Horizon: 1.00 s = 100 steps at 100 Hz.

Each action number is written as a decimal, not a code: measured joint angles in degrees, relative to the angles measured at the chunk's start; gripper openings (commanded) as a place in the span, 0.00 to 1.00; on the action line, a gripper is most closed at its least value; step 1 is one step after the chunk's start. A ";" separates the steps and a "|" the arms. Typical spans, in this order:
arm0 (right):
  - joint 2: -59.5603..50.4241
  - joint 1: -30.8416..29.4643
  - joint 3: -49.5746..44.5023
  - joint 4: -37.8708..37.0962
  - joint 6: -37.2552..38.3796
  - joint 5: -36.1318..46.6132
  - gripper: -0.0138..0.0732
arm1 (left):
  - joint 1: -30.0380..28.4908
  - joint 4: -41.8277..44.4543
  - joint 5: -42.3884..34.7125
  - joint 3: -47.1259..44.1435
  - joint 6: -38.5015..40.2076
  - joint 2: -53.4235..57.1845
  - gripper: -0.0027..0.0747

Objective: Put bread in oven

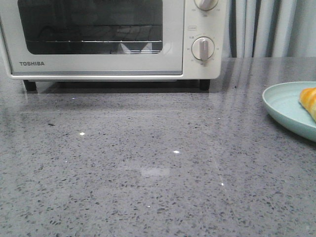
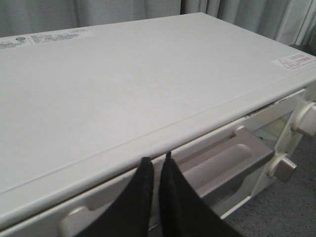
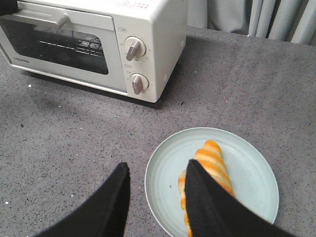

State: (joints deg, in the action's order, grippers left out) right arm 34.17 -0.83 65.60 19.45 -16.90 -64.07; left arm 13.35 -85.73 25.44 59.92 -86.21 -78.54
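Note:
The white Toshiba oven (image 1: pixel 113 39) stands at the back left of the table, door closed, wire rack behind the glass. In the left wrist view my left gripper (image 2: pixel 157 162) is partly open and empty, its tips just above the grey door handle (image 2: pixel 222 160) at the oven's top front edge (image 2: pixel 148 138). The bread (image 3: pixel 212 165), orange with cream stripes, lies on a pale green plate (image 3: pixel 165 168); it also shows at the right edge of the front view (image 1: pixel 308 101). My right gripper (image 3: pixel 155 169) is open, high above the plate's near rim. Neither gripper shows in the front view.
Two round white knobs (image 1: pixel 203 48) sit on the oven's right panel, also in the right wrist view (image 3: pixel 134 48). The plate (image 1: pixel 284 106) sits at the table's right side. Grey speckled tabletop (image 1: pixel 148 163) lies in front of the oven. Curtains hang behind.

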 measured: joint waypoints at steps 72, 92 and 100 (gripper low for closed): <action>-0.12 0.10 0.12 0.18 0.00 -1.61 0.43 | 9.41 -5.34 -0.04 -33.37 -2.93 20.37 0.01; -0.59 0.12 0.12 1.80 0.00 -1.76 0.43 | 15.52 -8.73 -3.59 -35.24 0.72 38.92 0.01; -0.67 0.12 0.12 1.93 0.00 -1.85 0.43 | 16.32 -8.95 -4.20 -35.00 2.77 43.56 0.01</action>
State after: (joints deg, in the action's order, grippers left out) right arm 33.51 -0.71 65.71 21.38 -16.90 -65.92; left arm 29.67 -94.68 21.24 24.92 -83.44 -34.98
